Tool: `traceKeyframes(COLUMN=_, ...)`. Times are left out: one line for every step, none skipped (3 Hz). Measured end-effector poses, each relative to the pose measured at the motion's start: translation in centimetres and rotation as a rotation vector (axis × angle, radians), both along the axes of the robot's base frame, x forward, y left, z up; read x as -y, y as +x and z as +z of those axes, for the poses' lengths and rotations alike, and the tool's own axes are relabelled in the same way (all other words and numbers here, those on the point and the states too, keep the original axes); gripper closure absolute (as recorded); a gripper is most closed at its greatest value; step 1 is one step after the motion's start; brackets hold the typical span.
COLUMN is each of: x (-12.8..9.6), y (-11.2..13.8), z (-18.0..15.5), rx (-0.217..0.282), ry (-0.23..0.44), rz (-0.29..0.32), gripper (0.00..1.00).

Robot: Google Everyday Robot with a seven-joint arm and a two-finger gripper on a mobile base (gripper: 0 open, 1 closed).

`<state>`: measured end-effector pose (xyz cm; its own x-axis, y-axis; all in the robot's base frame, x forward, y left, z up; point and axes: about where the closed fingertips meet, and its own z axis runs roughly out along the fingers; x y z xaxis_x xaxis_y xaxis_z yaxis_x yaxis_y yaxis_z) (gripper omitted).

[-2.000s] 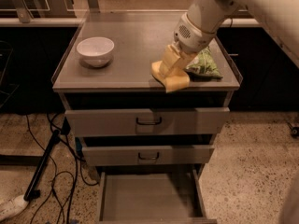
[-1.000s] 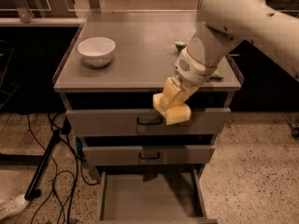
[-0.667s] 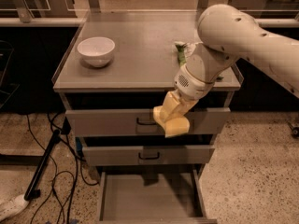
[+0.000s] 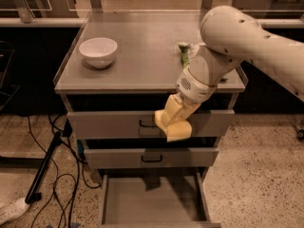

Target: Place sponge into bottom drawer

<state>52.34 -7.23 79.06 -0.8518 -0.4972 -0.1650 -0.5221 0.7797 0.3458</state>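
Note:
My gripper (image 4: pixel 171 122) hangs in front of the top drawer, at the cabinet's front edge and off the tabletop. Its yellow padded fingers (image 4: pixel 172 109) are shut on the pale-yellow sponge (image 4: pixel 180 132), which sticks out below them. The bottom drawer (image 4: pixel 152 201) is pulled open well below the gripper, a wide shallow grey tray with a bare flat floor. The sponge hangs high above it, at the level of the top drawer's handle.
A white bowl (image 4: pixel 98 51) stands on the tabletop at the left. A green crinkly bag (image 4: pixel 184 52) lies at the right, partly behind my arm. The two upper drawers (image 4: pixel 109 125) are shut. Black cables (image 4: pixel 52 175) lie on the floor at the left.
The gripper has lifted the sponge off the tabletop beside the green bag, carried it forward over the front edge, and lowered it in front of the top drawer.

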Motion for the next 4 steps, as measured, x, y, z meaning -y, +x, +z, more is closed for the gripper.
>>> traceKeyframes(x=0.2, y=-2.1, z=-3.3, rx=-0.058, ry=0.019, rz=-0.082, gripper=1.0)
traceKeyframes(x=0.5, y=-3.8, z=-7.5, rx=-0.104, ry=0.041, rz=-0.163, gripper=1.0)
traceKeyframes(x=0.2, y=-5.3, z=-12.0, rx=-0.159, ry=0.059, rz=-0.223, gripper=1.0)
traceKeyframes(x=0.2, y=-5.3, z=-12.0, rx=-0.159, ry=0.059, rz=-0.223, gripper=1.0)
